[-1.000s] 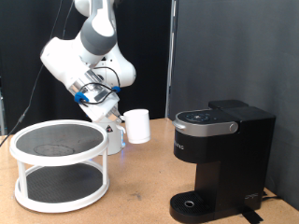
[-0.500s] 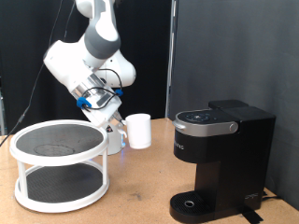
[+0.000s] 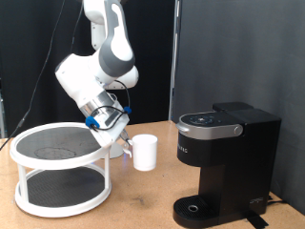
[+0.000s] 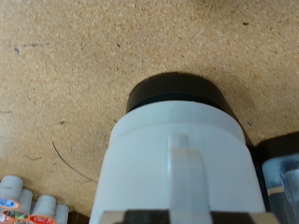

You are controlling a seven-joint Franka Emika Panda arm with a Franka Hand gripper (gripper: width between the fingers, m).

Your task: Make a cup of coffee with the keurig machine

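The white mug [image 3: 144,151] hangs upright in the air, held at its side by my gripper [image 3: 124,145], which is shut on it. It is above the wooden table [image 3: 143,200], between the white rack and the black keurig machine [image 3: 224,157] on the exterior view's right. The machine's lid is down and its round drip base [image 3: 195,208] is bare. In the wrist view the mug [image 4: 177,159] fills the middle with its handle facing the camera. A black round shape [image 4: 177,91] shows just beyond it.
A white two-tier round rack [image 3: 59,167] with dark mesh shelves stands at the exterior view's left. Small round coloured items [image 4: 23,201] show at the corner of the wrist view. A dark block [image 4: 280,173] sits beside the mug there.
The arm has carried the mug down and to the exterior view's right, closer to the keurig machine. The machine and the rack have not moved.
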